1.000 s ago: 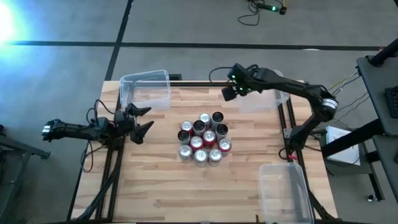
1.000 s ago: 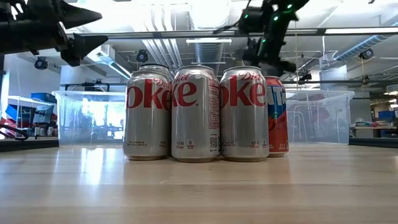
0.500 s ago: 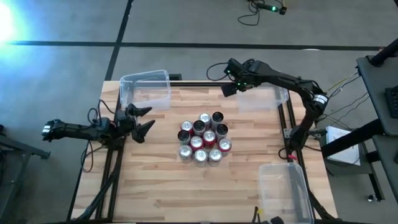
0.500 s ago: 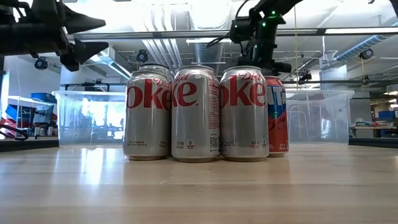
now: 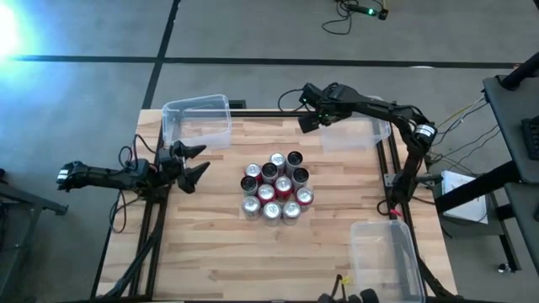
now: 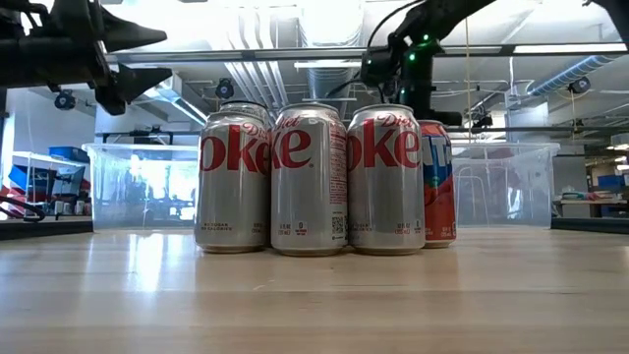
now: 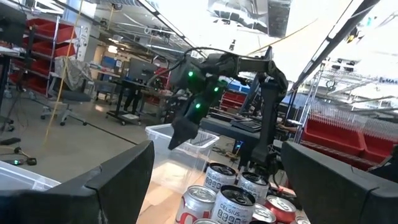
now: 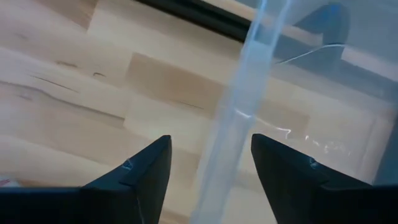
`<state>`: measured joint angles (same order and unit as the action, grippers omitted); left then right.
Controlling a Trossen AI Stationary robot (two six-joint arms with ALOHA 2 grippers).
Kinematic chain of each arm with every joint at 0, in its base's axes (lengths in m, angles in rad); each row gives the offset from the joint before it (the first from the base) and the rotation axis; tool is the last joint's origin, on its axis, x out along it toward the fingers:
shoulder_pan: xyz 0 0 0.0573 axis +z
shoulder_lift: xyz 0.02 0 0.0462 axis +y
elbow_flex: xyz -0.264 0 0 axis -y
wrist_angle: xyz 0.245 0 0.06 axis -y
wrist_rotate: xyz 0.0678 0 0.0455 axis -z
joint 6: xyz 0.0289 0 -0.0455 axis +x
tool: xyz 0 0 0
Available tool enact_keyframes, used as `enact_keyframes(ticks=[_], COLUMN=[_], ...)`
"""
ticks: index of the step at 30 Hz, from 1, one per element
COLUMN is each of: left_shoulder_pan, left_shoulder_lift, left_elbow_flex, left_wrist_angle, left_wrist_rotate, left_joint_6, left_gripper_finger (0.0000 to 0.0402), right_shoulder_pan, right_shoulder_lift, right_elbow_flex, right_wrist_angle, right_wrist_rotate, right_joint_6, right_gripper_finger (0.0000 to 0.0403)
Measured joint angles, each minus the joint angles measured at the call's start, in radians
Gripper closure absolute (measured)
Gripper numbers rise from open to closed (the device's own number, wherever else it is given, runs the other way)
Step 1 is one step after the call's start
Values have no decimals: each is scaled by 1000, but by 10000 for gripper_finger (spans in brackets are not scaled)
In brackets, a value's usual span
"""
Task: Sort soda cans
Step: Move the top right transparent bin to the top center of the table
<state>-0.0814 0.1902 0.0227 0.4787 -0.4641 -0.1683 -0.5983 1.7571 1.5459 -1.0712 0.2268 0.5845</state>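
Note:
The soda cans [image 5: 274, 187] stand upright in a tight cluster on the middle of the wooden table, with silver, red and white bodies. In the low view, three silver cans [image 6: 310, 177] fill the front row and a red can [image 6: 437, 182] stands behind them. My left gripper [image 5: 192, 164] hovers open at the table's left edge, pointing at the cluster [image 7: 230, 199]. My right gripper [image 5: 307, 124] hangs open near the far edge. Its fingers [image 8: 140, 171] stand on either side of the far right bin's rim [image 8: 249, 81], and I cannot see them touching it.
Three clear plastic bins stand on the table: one at the far left corner [image 5: 198, 118], one at the far right [image 5: 358, 135] and one at the near right corner [image 5: 386, 257]. Bare wood lies in front of the cans [image 6: 314, 295].
My right arm has kept reaching over the far right bin. Its gripper has shifted a little toward the table's left and downward, staying beside the far right bin. The cans and my left gripper have kept still.

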Motion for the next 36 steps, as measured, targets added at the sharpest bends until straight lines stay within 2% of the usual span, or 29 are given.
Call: enact_keyframes(ticks=[4,10,15,23,29,33,36], left_shoulder_pan=[0,0,0,-2,-3,-3,-2], left_shoulder_lift=[-1,-1,0,2,20,31,39], left_elbow_flex=[0,-1,-1,-1,-1,-1,-1], left_wrist_angle=[9,19,-6,-69,-66,-79,-75], left_wrist_rotate=[-1,1,16,83,72,55,54], left_joint_6=[-2,-2,-50,-170,-186,-186,-183], left_gripper_finger=[66,66,66,66,66,66,66], right_shoulder_pan=[0,9,62,156,162,168,169], right_shoulder_lift=[16,-1,-69,-120,-118,-117,-117], right_elbow_flex=[0,0,35,96,82,73,56], right_wrist_angle=[3,-9,-54,64,216,251,272], right_wrist_rotate=[0,0,-2,-8,-204,-285,-309], right_joint_6=[-22,-41,-146,-646,-852,-933,-977], right_gripper_finger=[241,371,376,378,379,380,380])
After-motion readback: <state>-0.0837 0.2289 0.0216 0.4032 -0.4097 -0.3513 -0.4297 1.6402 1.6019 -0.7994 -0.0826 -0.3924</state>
